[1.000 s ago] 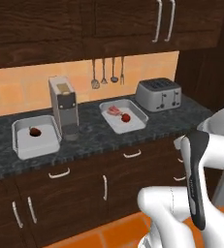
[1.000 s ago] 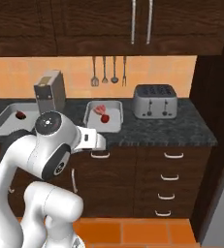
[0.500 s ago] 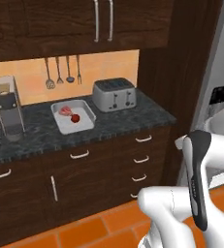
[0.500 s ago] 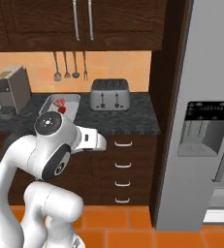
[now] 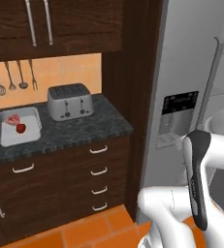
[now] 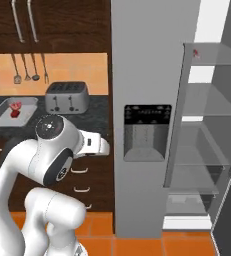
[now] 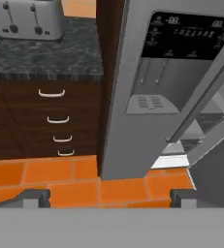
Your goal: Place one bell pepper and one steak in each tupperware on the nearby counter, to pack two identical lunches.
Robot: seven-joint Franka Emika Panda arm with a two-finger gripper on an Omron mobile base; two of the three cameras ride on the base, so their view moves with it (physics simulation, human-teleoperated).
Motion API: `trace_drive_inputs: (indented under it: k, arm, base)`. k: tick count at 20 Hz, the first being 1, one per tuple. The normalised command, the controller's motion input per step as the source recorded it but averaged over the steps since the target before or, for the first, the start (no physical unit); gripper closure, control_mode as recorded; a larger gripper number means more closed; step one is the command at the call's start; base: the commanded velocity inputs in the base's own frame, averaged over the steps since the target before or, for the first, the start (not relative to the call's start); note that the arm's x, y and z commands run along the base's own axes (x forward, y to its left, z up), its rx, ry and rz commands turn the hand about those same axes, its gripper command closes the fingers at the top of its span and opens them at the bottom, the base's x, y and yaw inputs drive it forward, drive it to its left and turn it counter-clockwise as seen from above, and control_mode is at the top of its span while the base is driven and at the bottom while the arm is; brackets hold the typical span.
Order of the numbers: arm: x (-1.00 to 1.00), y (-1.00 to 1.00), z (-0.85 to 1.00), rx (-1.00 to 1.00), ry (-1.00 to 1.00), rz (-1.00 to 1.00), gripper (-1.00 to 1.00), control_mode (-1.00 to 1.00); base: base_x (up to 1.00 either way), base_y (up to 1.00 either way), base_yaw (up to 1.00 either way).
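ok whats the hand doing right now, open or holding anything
Hand: open, fingertips spread wide, nothing between them; it points at the orange floor by the fridge.

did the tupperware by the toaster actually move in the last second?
No. The tupperware sits left of the toaster on the counter as before; the camera moved.
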Motion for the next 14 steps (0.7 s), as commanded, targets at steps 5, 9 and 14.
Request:
trace_drive_inputs:
  k: [5,9,14]
  arm:
    - [0.0,0.0,0.0,0.0,0.0,0.0,-1.0,1.0]
    - [0.0,0.0,0.0,0.0,0.0,0.0,-1.0,1.0]
    - [0.0,0.0,0.0,0.0,0.0,0.0,-1.0,1.0]
  base:
    - [0.0,-0.95,0.0]
    - [0.0,-0.79,0.04]
    - [0.04,-0.55,0.08]
